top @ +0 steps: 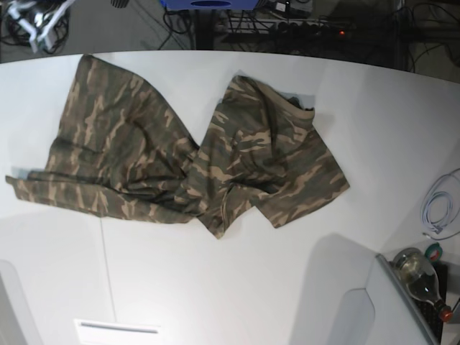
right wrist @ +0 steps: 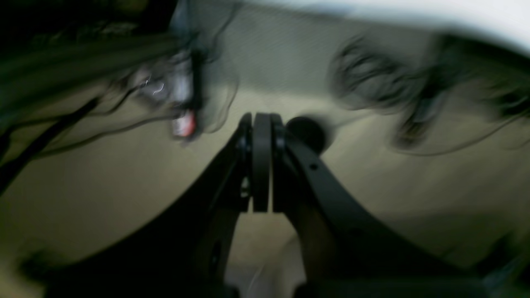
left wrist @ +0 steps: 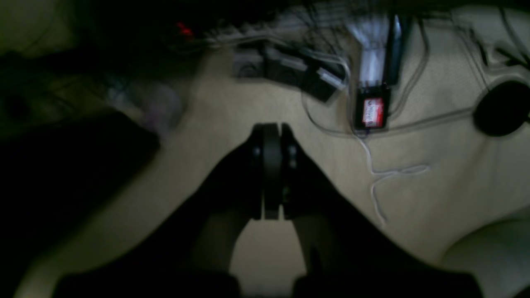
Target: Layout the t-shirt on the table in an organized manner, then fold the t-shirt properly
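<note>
The table (top: 237,287) fills most of the base view, a broad white top with a curved far edge and a thin dark seam running down its left part. The t-shirt (top: 187,154) lies on the far half of it, crumpled and twisted at the middle: one wide flap spreads toward the far left corner, the other bunches toward the centre right, with the collar near the far side. Neither arm touches the cloth. At the right edge of the table a coiled white cable (top: 438,208) rests on the surface, and a glass bottle (top: 420,280) lies beyond the table's near right corner.

The left gripper (left wrist: 271,171) is clenched, its dark fingers pressed flat together with nothing between them, above a beige floor strewn with wires. The right gripper (right wrist: 261,163) is likewise clenched on nothing, its view blurred, over a similar floor.
</note>
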Available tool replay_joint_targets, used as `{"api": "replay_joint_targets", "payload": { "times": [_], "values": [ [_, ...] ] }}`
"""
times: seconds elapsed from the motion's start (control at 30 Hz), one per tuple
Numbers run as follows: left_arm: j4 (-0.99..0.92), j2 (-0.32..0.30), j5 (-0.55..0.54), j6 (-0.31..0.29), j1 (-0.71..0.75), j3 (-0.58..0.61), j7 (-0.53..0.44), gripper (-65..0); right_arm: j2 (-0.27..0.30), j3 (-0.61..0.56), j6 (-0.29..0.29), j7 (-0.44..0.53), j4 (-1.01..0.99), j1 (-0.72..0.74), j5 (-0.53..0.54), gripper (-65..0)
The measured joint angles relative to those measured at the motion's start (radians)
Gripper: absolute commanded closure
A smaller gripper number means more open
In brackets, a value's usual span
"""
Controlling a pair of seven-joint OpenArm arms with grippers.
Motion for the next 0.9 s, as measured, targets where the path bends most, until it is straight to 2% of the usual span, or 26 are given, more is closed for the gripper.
{"api": "replay_joint_targets", "payload": {
  "times": [0.07, 0.13, 0.27, 0.37, 0.47, 0.5, 0.57, 0.63, 0.7, 0.8, 0.9],
  "values": [
    [-0.231, 0.017, 0.033, -0.011, -0.096, 0.005, -0.085, 0.0, 0.029, -0.018, -0.003, 0.061, -0.179, 0.022, -0.010, -0.6],
    [-0.455, 0.022, 0.067, 0.005, -0.213, 0.003, -0.163, 0.0, 0.067, -0.066, -0.005, 0.155, -0.365, 0.072, -0.048, -0.6],
    [-0.800, 0.034, 0.165, 0.006, -0.426, 0.001, -0.333, 0.0, 0.074, -0.092, -0.007, 0.352, -0.748, 0.229, -0.166, -0.6],
    [-0.878, 0.050, 0.259, 0.003, -0.483, 0.000, -0.372, 0.0, 0.072, -0.092, -0.006, 0.492, -1.016, 0.301, -0.269, -0.6],
    [-0.888, 0.064, 0.363, 0.003, -0.464, -0.002, -0.360, 0.0, 0.100, -0.095, -0.012, 0.595, -1.214, 0.343, -0.285, -0.6],
    [-0.895, 0.068, 0.396, 0.003, -0.459, -0.003, -0.354, 0.0, 0.107, -0.095, -0.056, 0.632, -1.264, 0.359, -0.288, -0.6],
    [-0.898, 0.076, 0.454, 0.003, -0.457, -0.003, -0.351, 0.0, 0.122, -0.140, -0.198, 0.738, -1.340, 0.382, -0.285, -0.6],
    [-0.893, 0.079, 0.499, -0.004, -0.463, -0.003, -0.356, 0.0, 0.138, -0.228, -0.269, 0.841, -1.381, 0.398, -0.277, -0.6],
    [-0.888, 0.078, 0.515, 0.008, -0.475, -0.006, -0.370, 0.0, 0.138, -0.306, -0.369, 0.880, -1.395, 0.399, -0.280, -0.6],
    [-0.888, 0.074, 0.518, 0.007, -0.479, -0.010, -0.370, 0.0, 0.130, -0.370, -0.440, 0.874, -1.402, 0.389, -0.283, -0.6],
    [-0.895, 0.075, 0.518, 0.007, -0.467, -0.010, -0.365, 0.0, 0.119, -0.384, -0.442, 0.875, -1.402, 0.387, -0.283, -0.6]
  ]
}}
